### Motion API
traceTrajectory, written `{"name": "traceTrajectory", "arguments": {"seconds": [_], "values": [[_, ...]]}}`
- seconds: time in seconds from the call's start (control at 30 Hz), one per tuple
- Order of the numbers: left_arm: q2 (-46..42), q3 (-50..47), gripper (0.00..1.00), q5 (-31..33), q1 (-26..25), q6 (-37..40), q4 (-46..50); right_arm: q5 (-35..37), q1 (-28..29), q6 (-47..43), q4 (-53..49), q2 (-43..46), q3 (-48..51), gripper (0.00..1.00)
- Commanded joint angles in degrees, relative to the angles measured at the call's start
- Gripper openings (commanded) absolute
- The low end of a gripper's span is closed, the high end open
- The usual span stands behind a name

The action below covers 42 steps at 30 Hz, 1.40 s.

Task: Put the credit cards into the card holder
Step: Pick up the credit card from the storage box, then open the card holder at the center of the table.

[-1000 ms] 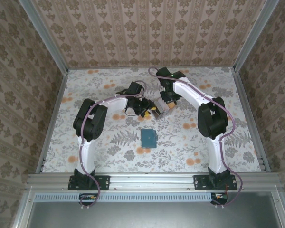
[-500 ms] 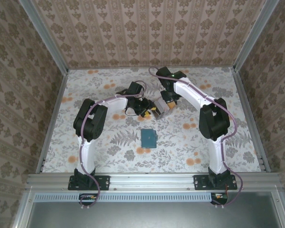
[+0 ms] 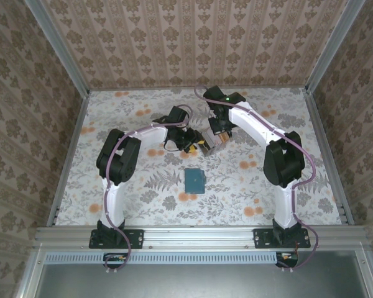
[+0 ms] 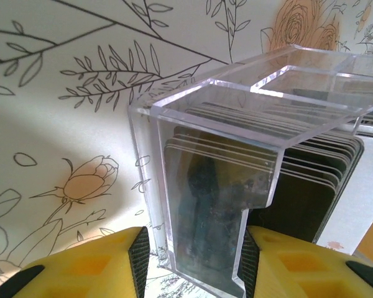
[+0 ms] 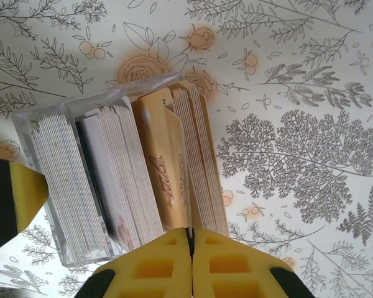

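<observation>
Right now the left arm's jaws stand partway open around part of a clear acrylic box, one yellow finger outside the box's side and the other at the notch in its end wall. Inside the box a row of thin rectangular credit cards stands on edge, packed side by side: white ones at one end, lilac-grey and pinkish ones in the middle, tan ones at the other end. One tan card with dark script on its face sits higher than its neighbours. The right arm's jaws are fully closed, their two yellow fingers pressed flat together with just a thin seam between them, right at the edge of the tan cards. Whether a card is nipped in that seam cannot be told. Seen from above, both arms reach inward and meet at the box in the middle of the floral-patterned surface, towards its far half. The small, flat, teal-blue card holder lies teal side up on the surface, nearer the arm bases than the box, apart from it and from both arms.
</observation>
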<state>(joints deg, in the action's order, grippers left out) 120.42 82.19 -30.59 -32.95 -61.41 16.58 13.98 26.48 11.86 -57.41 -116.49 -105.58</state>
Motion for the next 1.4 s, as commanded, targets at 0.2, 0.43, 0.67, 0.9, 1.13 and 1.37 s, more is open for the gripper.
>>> {"name": "traceTrajectory", "arguments": {"seconds": [0.2, 0.43, 0.67, 0.9, 1.13, 1.37], "values": [[-2.17, -2.21, 0.45, 8.48, -0.53, 4.11, 6.49, 0.52, 1.04, 15.77, -5.10, 4.66, 0.22, 0.06], [-7.22, -3.74, 0.47, 13.08, -1.23, 7.16, 5.62, 2.78, 3.92, 23.94, -3.25, 8.47, 4.37, 0.04], [-14.48, -9.32, 0.49, 17.46, -1.59, 9.18, -0.83, 2.35, 6.15, 26.75, 5.63, 17.27, 14.32, 0.02], [-26.83, -21.56, 0.48, 23.95, -1.70, 15.14, -8.81, -3.59, 9.04, 27.60, 26.29, 33.92, 36.89, 0.00], [-41.30, -35.15, 0.58, 25.79, -0.54, 17.20, -10.94, -19.15, 12.98, 32.25, 30.31, 34.20, 40.97, 0.00], [-45.66, -39.29, 0.62, 25.23, -0.36, 16.62, -9.20, -6.57, 21.34, 38.46, 21.96, 27.45, 37.07, 0.00]]}}
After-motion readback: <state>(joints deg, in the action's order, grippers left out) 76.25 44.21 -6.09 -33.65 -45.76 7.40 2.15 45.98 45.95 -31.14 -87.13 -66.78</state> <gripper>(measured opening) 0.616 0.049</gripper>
